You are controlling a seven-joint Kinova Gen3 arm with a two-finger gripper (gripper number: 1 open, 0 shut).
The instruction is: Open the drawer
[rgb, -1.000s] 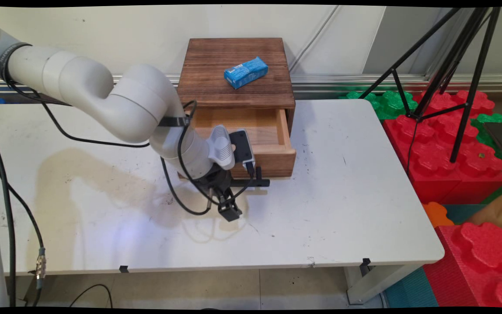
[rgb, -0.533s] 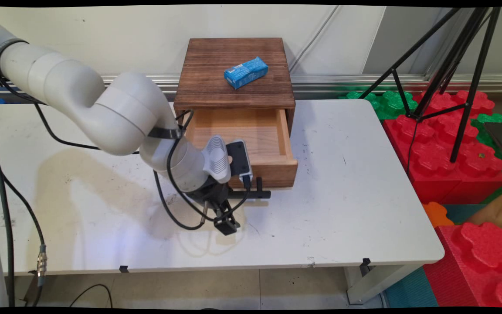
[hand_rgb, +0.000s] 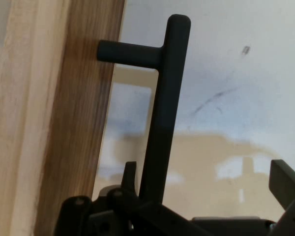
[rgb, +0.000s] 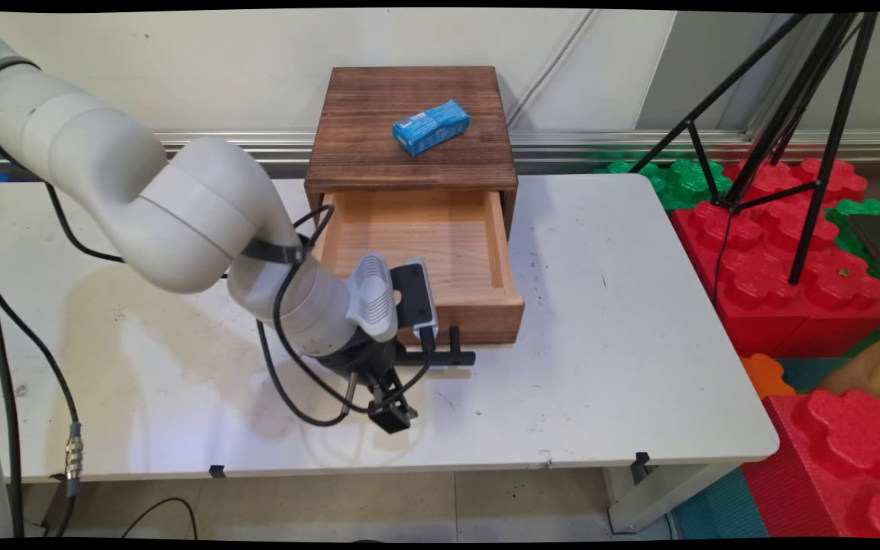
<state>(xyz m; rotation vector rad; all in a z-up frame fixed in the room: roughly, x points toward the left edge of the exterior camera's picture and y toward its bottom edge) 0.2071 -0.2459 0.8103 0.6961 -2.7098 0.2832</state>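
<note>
Handle [rgb: 448, 357]: one black bar on the front of the drawer [rgb: 421, 237], lying across the table [rgb: 600, 367] just in front of the wooden face. Only its right end and one post show in the main view; the rest is hidden behind the wrist and the black cables [rgb: 287, 382]. In the hand view, the bar [hand_rgb: 162, 118] runs up the picture, with one post joining the drawer front [hand_rgb: 73, 123]. Its lower end is lost behind the linkage.

Gripper [rgb: 388, 397]: low over the table at the drawer's front. Fingers spread. The bar stands between them, close against one finger [hand_rgb: 130, 173] with the other [hand_rgb: 285, 181] well apart from it. Whether the near finger actually touches the bar, cannot tell. Nothing is clamped.

Drawer: one, pulled well out of the one wooden box [rgb: 409, 122]. Inside is bare light wood as far as it shows. Near left corner covered by the wrist.

On top of the box: one blue packet [rgb: 431, 126], lying flat at a slant.

Right of the table: one black tripod [rgb: 776, 122], its top cut off by the picture's edge, standing over red and green foam blocks [rgb: 791, 260].

Against a second ago: the drawer front and handle sit nearer the table's near edge, with more of the drawer floor exposed. Gripper and wrist have come the same way. Packet and box unmoved.
</note>
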